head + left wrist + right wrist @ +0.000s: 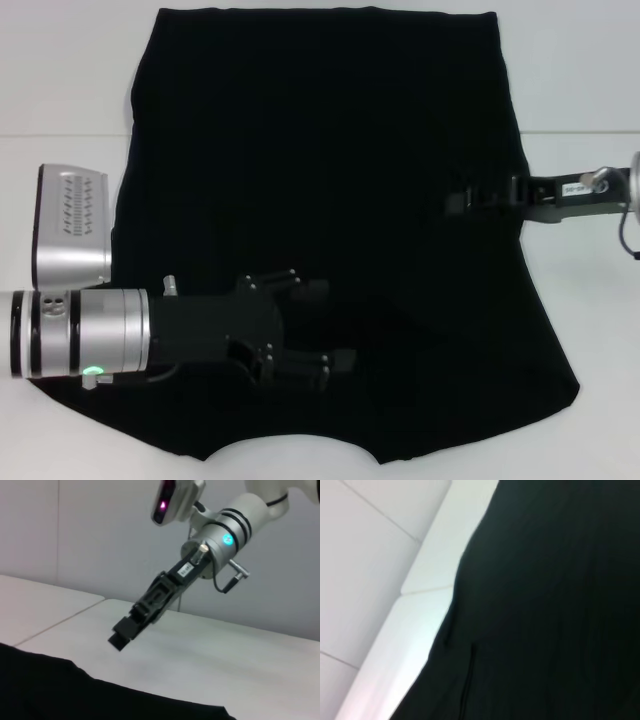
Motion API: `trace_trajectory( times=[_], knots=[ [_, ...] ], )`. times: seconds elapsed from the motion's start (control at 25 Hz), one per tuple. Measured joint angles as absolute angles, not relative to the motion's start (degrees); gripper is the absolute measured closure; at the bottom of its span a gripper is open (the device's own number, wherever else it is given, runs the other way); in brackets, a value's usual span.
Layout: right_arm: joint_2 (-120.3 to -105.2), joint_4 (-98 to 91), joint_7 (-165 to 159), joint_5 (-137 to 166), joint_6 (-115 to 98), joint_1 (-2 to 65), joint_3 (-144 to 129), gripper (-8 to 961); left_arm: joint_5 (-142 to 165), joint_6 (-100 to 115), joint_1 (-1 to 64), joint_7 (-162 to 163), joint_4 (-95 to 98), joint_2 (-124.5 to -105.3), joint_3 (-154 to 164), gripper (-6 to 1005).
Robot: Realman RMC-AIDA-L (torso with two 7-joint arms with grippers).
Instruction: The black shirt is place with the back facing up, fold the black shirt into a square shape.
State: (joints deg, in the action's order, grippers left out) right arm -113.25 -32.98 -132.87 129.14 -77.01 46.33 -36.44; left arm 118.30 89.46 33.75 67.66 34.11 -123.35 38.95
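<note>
The black shirt (330, 180) lies flat across the white surface (60, 80), reaching its near edge. Left claw (335, 325), fingers apart, hovers over the shirt's near half; right claw (462, 202), state unclear, reaches over the right edge. Soft, limp, light cloth: pinch at edges.

A: What do the surfaces look like?
B: The black shirt (330, 180) is soft, matt cloth, faintly ribbed. The table (60, 70) beneath is smooth, matt white.
A: And the arms?
B: The left gripper (335, 325) is matt black plastic on a brushed silver metal wrist; the right gripper (458, 203) looks alike.
</note>
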Motion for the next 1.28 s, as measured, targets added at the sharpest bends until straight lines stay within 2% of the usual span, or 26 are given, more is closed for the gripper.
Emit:
trace_trajectory(
  times=[0.04,0.2,0.24,0.36,0.48,0.56,0.68,0.84,0.88,1.0,1.28],
  knots=[
    [-113.14,-32.8,-132.1,128.0,-77.0,45.8,-36.4,766,118.3,89.5,33.7,68.3,34.2,-123.28,38.4,66],
    [-113.54,-31.8,-124.8,122.2,-77.3,43.6,-36.4,572,118.4,89.9,33.6,75.7,35.2,-121.86,35.1,67],
    [-113.98,-31.7,-122.6,120.7,-77.4,43.0,-36.5,524,118.5,90.0,33.5,77.6,35.6,-121.51,34.7,67],
    [-116.14,-31.3,-111.9,114.9,-77.5,40.9,-36.5,277,120.2,90.6,31.4,90.9,39.6,-119.43,32.9,67],
    [-118.53,-31.0,-101.4,111.5,-77.0,39.7,-36.7,157,123.1,91.2,29.9,96.5,43.4,-119.08,31.4,67],
    [-119.32,-30.8,-97.7,111.1,-76.4,39.7,-36.9,77,127.1,91.9,28.5,101.1,47.7,-119.11,28.7,67],
    [-119.56,-29.6,-95.7,111.1,-74.5,40.8,-37.0,65,133.2,92.5,27.6,107.2,52.8,-119.12,25.3,67],
    [-119.18,-29.0,-95.6,111.5,-73.5,41.8,-37.5,50,139.9,93.7,27.3,113.7,56.5,-118.45,21.5,67],
    [-119.09,-29.0,-95.5,111.5,-73.5,42.0,-37.6,46,143.8,94.7,27.6,117.4,57.6,-117.55,18.0,67],
    [-118.87,-29.0,-95.5,111.5,-73.4,42.4,-37.8,34,147.0,94.4,28.0,121.0,57.8,-116.88,16.0,67],
    [-118.73,-29.3,-95.6,111.5,-73.5,42.8,-38.8,37,152.8,92.7,28.8,128.5,57.7,-116.68,15.9,66]
  ],
)
